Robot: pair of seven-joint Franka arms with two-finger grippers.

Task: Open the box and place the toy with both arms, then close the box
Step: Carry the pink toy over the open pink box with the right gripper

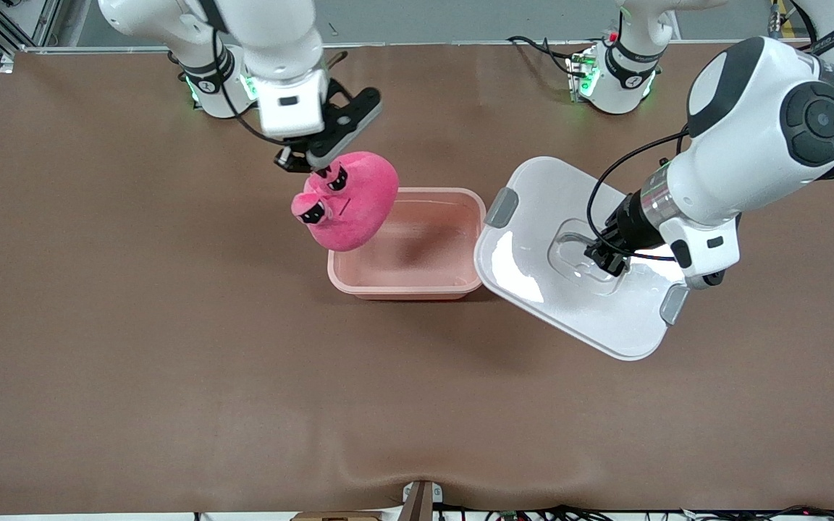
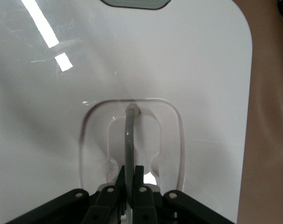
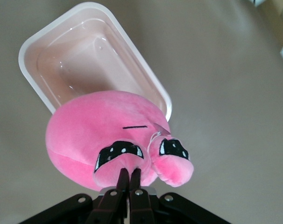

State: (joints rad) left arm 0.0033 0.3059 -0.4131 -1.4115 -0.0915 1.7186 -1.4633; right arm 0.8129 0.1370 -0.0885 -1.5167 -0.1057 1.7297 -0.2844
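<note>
Box (image 1: 406, 246) was open, toy (image 1: 348, 199) not in yet.

Right gripper (image 1: 313, 165) was pinched on the toy by one eye stalk, hanging it over the tub's rim at the right arm's end, above the table (image 1: 135, 362). Left gripper (image 1: 609, 257) was clamped on the lid (image 1: 576, 253) by its grey centre handle (image 2: 128, 140), lid tilted up beside the tub at the left arm's end. Opening looked done; left to do: drop toy in, refit lid.

The brown table (image 1: 135, 347) bears only the open pink box (image 1: 406, 286), empty inside.
</note>
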